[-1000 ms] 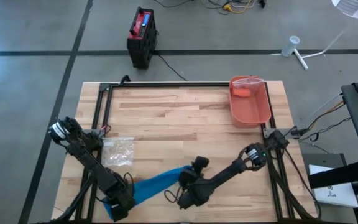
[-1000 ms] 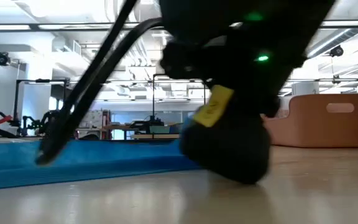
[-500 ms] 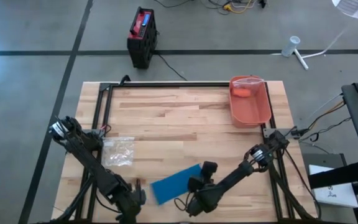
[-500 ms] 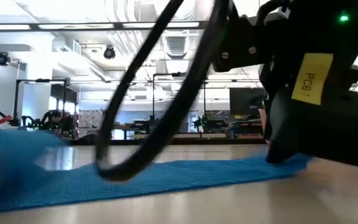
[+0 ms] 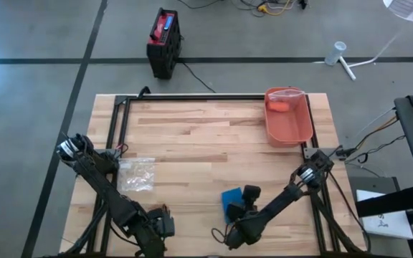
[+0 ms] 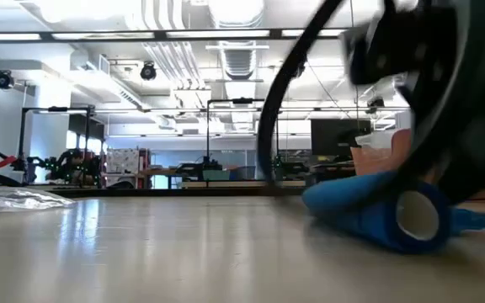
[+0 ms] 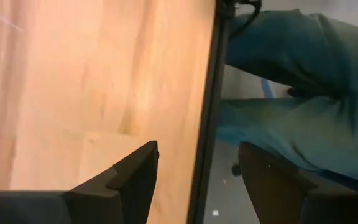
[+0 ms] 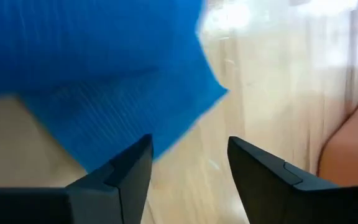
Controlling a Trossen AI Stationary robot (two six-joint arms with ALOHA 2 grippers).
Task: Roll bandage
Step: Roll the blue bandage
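Observation:
The blue bandage [image 5: 230, 200] lies on the wooden table near its front edge as a short, loose roll. The low view shows the roll [image 6: 369, 212] with its hollow end [image 6: 418, 215] toward the camera. My right gripper [image 5: 247, 195] stands open right beside the roll, on its right side. In the right wrist view its fingers [image 8: 188, 163] have the blue bandage [image 8: 92, 74] just ahead of them and nothing between them. My left gripper [image 5: 165, 221] hangs open and empty above the front left of the table, over the table's edge rail [image 7: 205, 124]. My right gripper stands open at the roll's loose outer layer [image 8: 104, 130]. I cannot tell whether a fingertip [image 8: 138, 155] touches it.
A clear plastic bag [image 5: 136, 174] lies at the left of the table. An orange bin [image 5: 289, 115] stands at the far right corner. Black frame rails [image 5: 117, 136] run along the table's sides. Beyond the front edge a person's teal clothing [image 7: 303, 106] shows.
The bandage, a long flat strip a second ago, has rolled up toward the right into a short roll beside my right gripper. My left gripper has come off the strip's left end, risen and turned. My right gripper has moved a little toward the table's right edge.

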